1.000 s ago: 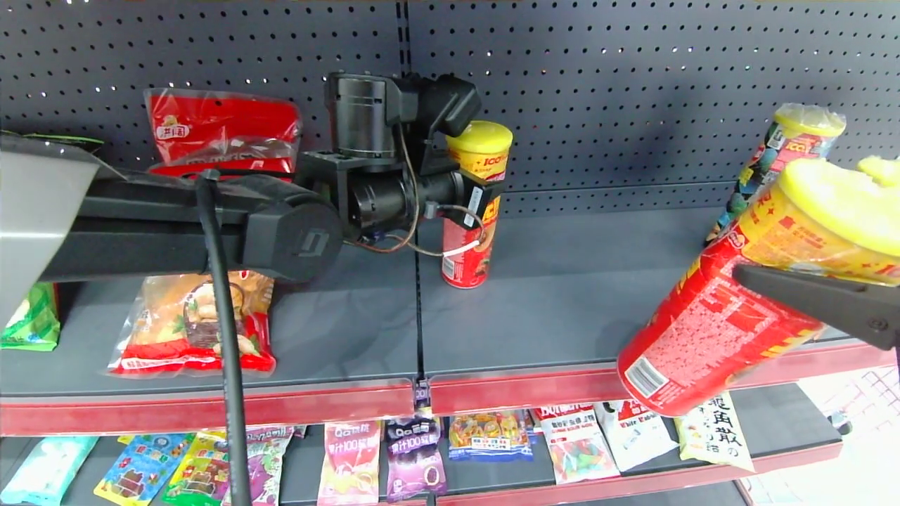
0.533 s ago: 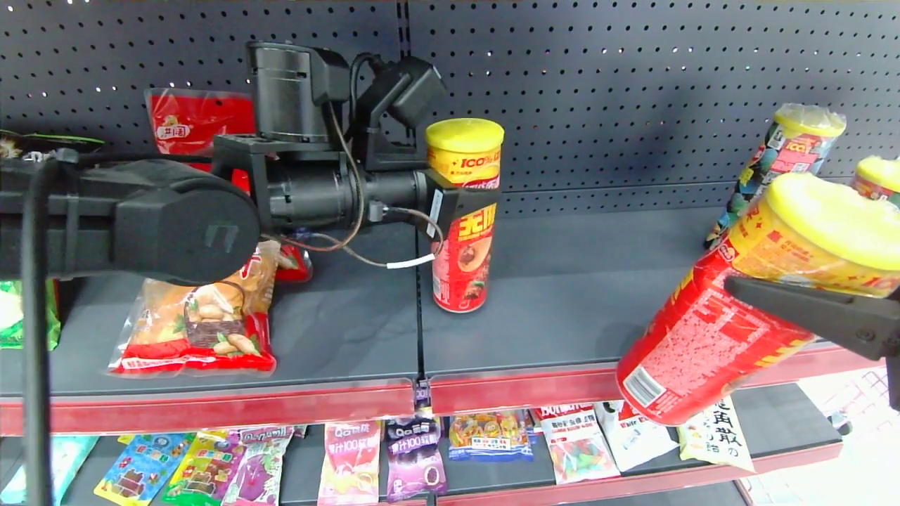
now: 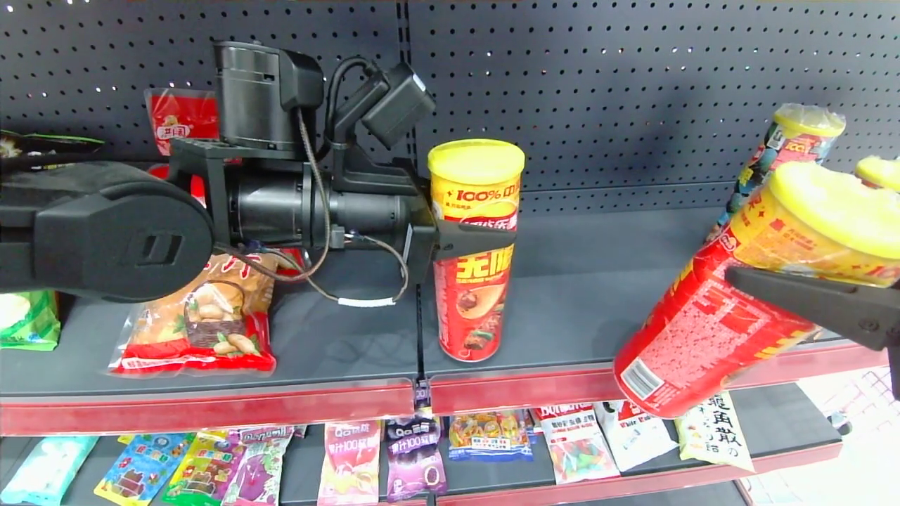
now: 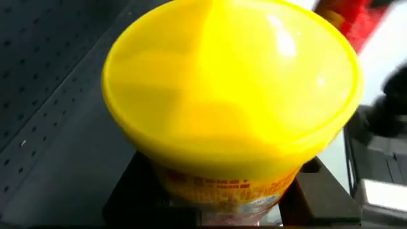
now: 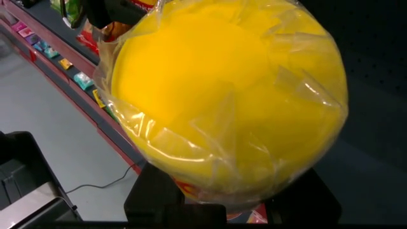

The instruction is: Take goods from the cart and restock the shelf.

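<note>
My left gripper [image 3: 485, 235] is shut on an upright red can with a yellow lid [image 3: 472, 281], held close to the shelf's front edge, its base at or just above the grey shelf board [image 3: 583, 295]. The left wrist view looks down on that lid [image 4: 229, 89]. At the right my right gripper [image 3: 766, 277] is shut on a second red can [image 3: 703, 337], tilted and hanging in front of the shelf edge. Its plastic-wrapped yellow lid [image 5: 229, 95] faces the right wrist camera.
A wrapped can [image 3: 784, 158] leans against the pegboard at the back right, with another yellow lid [image 3: 879, 171] beside it. A peanut bag [image 3: 204, 330], a red bag [image 3: 176, 116] and a green bag [image 3: 28, 320] lie at the left. Snack packets [image 3: 415, 457] line the lower shelf.
My left gripper has carried its can from the back of the shelf toward the front edge. The right gripper and its can have barely moved.
</note>
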Robot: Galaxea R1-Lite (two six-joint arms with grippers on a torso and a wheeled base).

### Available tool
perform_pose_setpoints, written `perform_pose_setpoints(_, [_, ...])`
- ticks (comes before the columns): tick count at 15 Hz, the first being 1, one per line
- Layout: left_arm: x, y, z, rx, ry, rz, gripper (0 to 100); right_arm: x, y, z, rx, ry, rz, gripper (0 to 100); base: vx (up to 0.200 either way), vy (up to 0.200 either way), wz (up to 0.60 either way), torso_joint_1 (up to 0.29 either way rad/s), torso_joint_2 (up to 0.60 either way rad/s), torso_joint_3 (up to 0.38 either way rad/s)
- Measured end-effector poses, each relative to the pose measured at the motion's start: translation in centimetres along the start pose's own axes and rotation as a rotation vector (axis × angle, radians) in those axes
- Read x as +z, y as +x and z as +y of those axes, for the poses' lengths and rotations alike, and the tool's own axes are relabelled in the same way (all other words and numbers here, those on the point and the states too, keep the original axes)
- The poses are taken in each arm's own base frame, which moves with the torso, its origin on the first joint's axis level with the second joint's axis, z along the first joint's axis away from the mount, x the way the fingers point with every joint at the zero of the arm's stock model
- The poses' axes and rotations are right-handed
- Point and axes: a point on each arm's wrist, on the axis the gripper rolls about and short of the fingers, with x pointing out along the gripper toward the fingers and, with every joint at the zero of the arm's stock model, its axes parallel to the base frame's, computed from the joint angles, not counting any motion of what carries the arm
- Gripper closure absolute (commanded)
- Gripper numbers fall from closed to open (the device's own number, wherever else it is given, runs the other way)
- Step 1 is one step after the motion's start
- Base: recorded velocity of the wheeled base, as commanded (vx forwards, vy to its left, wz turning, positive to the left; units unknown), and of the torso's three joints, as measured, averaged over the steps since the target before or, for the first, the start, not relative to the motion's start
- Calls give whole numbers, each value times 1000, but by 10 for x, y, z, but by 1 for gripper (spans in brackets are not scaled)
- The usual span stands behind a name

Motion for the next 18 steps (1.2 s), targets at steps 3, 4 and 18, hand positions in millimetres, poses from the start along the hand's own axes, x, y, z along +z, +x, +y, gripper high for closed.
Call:
perform_pose_setpoints(3, [-7,4,6,-20,34,4,100,3,0,0,-2,-3,-7,100,0,0,0,0,0,0])
perform_pose_setpoints(4, [-10,5,9,-26,51,5,100,4,0,0,-3,-4,-10,100,0,0,0,0,0,0])
perform_pose_setpoints(18, [-26,10,18,-94,29,0,100,8,2,-1,-11,-5,-17,100,0,0,0,0,0,0])
